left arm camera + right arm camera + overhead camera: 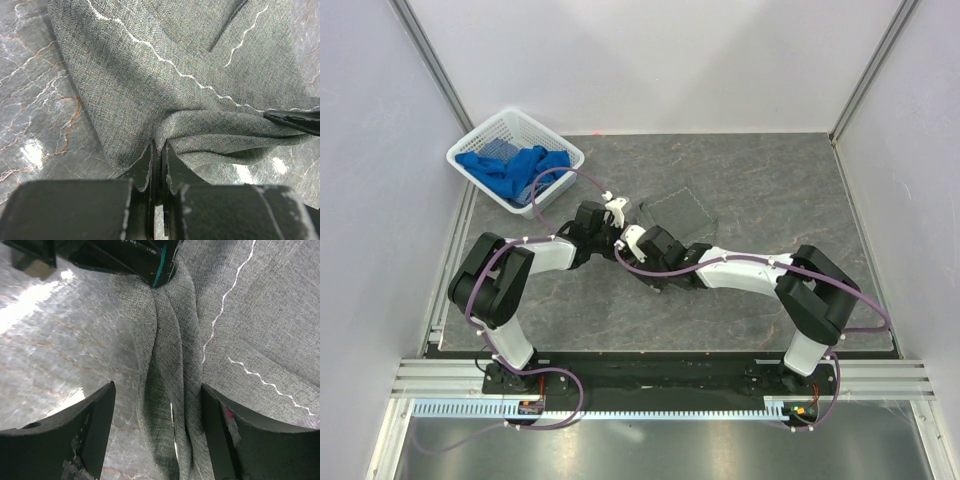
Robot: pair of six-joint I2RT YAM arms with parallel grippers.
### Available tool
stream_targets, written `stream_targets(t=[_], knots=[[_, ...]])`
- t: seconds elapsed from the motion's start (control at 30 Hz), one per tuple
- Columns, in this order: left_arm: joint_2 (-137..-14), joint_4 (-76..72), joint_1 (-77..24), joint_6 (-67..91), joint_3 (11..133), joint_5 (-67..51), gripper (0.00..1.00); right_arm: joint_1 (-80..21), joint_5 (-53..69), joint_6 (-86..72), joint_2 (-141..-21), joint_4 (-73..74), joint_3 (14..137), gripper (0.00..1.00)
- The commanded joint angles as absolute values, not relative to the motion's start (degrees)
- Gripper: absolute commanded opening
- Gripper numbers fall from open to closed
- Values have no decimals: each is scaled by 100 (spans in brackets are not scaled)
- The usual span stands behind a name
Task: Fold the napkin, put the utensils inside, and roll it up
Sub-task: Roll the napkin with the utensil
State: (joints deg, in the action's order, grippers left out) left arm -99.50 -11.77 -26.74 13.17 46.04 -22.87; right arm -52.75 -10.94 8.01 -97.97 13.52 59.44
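Observation:
The dark grey napkin (677, 214) lies bunched on the marble-patterned tabletop, its pale stitched hem showing (165, 62). My left gripper (159, 147) is shut on a gathered edge of the cloth, beside the right one in the top view (613, 222). My right gripper (157, 387) stands open, one finger on either side of a long rolled ridge of the napkin (170, 340); it sits just right of the left gripper (632, 243). A thin silver sliver of the utensils (172, 422) shows inside the fold; the rest is hidden.
A white mesh basket (480, 140) holding bright blue cloths (515, 165) stands at the back left. White walls and metal frame posts (435, 75) close the table on three sides. A black base rail (650, 370) runs along the near edge.

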Motion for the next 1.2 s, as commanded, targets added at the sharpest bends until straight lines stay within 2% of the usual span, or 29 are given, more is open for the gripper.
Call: stream_targets(t=[0.0,0.17,0.33,0.6,0.67,0.7,0.73,0.8,0.9,0.93,1.0,1.03,1.17], knots=[[-9774,-888,-2689,1178,4667,-2303,2,-5422,-1854,835,-10045,1151,5880,74],[-9756,-879,-2689,1169,4693,-2320,2,-5598,-2407,853,-10177,932,5740,68],[-9730,-861,-2689,1169,4702,-2355,2,-5695,-2812,739,-10292,791,5695,53],[-9668,-835,-2689,1248,4764,-2452,2,-5783,-2918,642,-10222,606,5669,48],[-9633,-844,-2689,1274,4772,-2470,7,-5783,-2839,633,-10178,606,5669,45],[-9624,-844,-2689,1301,4790,-2478,10,-5775,-2717,633,-10160,598,5660,37],[-9607,-826,-2689,1309,4790,-2479,16,-5783,-2664,633,-10151,598,5669,32],[-9537,-835,-2689,1345,4790,-2470,21,-5775,-2514,633,-10178,633,5669,20],[-9405,-809,-2689,1362,4781,-2391,35,-5740,-2268,598,-10239,711,5695,9],[-9352,-800,-2689,1362,4773,-2356,44,-5713,-2033,589,-10257,729,5695,7],[-9264,-712,-2689,1354,4738,-2190,53,-5591,-1742,571,-10266,895,5774,0],[-9177,-703,-2689,1354,4711,-2136,60,-5538,-1601,554,-10283,966,5801,0],[-8930,-712,-2663,1353,4527,-1856,72,-5283,-750,527,-10257,1265,5993,0]])
